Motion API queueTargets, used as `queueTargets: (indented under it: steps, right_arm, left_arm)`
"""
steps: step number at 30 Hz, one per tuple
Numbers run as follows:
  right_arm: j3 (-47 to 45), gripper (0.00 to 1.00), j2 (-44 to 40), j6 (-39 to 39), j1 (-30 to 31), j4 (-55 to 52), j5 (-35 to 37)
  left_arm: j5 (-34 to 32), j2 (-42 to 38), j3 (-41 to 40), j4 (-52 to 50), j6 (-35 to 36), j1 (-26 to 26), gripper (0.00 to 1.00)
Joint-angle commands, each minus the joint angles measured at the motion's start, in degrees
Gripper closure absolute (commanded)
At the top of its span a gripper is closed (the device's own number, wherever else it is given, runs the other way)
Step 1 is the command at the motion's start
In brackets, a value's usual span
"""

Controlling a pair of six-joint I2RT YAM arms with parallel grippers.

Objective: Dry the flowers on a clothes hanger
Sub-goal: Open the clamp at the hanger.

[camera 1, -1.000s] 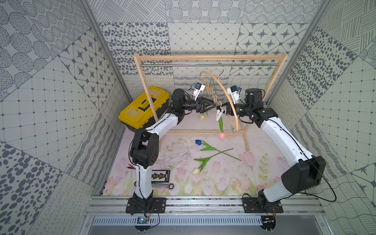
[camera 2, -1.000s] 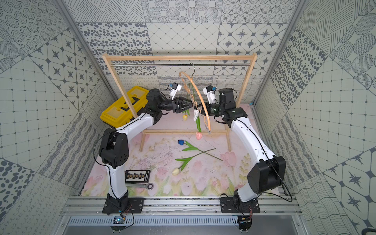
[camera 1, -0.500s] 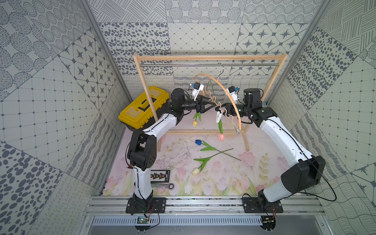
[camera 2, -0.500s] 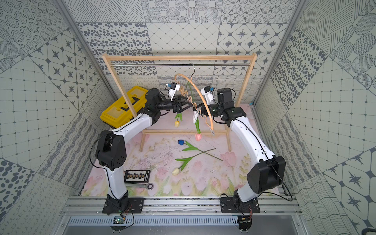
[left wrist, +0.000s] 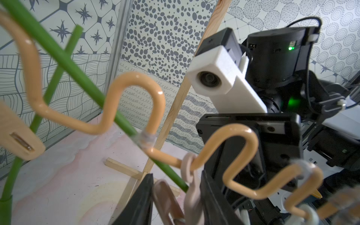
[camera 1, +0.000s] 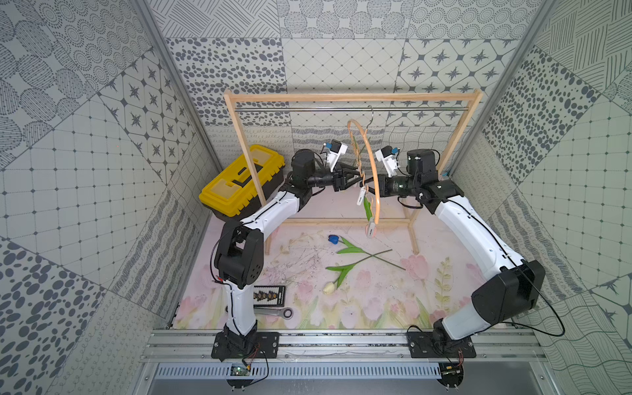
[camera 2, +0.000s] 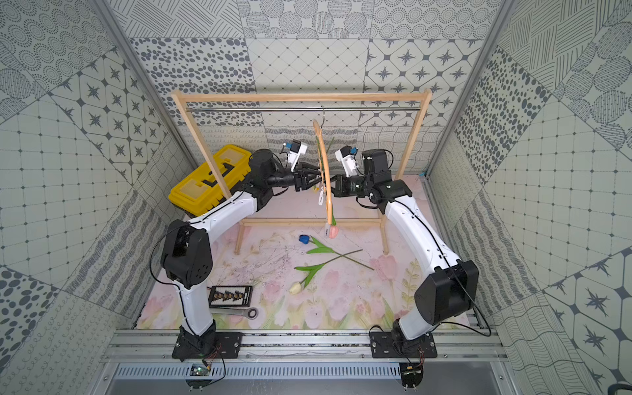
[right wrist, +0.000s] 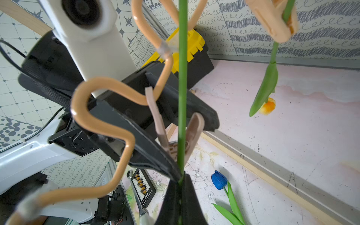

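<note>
On the mat [camera 1: 376,301] nearest my base, the cream-white tulip [camera 1: 329,288] and the blue tulip [camera 1: 333,239] lie loose with their stems crossed. Above them my right gripper [right wrist: 180,187] is clamped tight on the pink tulip [camera 1: 371,231] by its green stem, the head hanging down. Facing it, my left gripper [camera 1: 354,175] is partly closed, its fingers pressing a beige clothespin [right wrist: 191,134] on the clothes hanger [camera 1: 372,160]. The yellow tulip [right wrist: 268,106] hangs pinned beyond. Behind, the hanger hooks over the steel rod [camera 1: 307,109].
</note>
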Motion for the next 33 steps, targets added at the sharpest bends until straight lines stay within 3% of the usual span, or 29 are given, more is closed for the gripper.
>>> queueTargets:
  steps: [1, 8, 17, 22, 33]
  right_arm:
    - [0.9, 1.0, 0.3, -1.4, 0.3, 0.6, -0.7]
    - [-0.2, 1.0, -1.4, -1.3, 0.0, 0.8, 3.1]
    - [-7.1, 1.0, -6.6, 5.3, -3.9, 8.4, 5.4]
    - [-8.4, 1.0, -5.5, 5.9, -3.8, 9.2, 2.6]
    - [-4.8, 1.0, -2.8, 3.0, -1.5, 5.8, -1.8]
  left_arm:
    - [-0.9, -1.2, 1.3, -1.1, 3.2, -0.1, 0.66]
    - [-1.5, -1.2, 1.8, -0.8, 2.4, -0.1, 0.82]
    - [-3.3, -2.0, -1.1, 2.8, -1.4, -0.9, 0.84]
    - [-2.1, -2.2, -2.3, 7.1, -4.1, -1.2, 0.56]
    - [2.5, 0.2, 0.7, 10.5, -9.8, -1.2, 0.4]
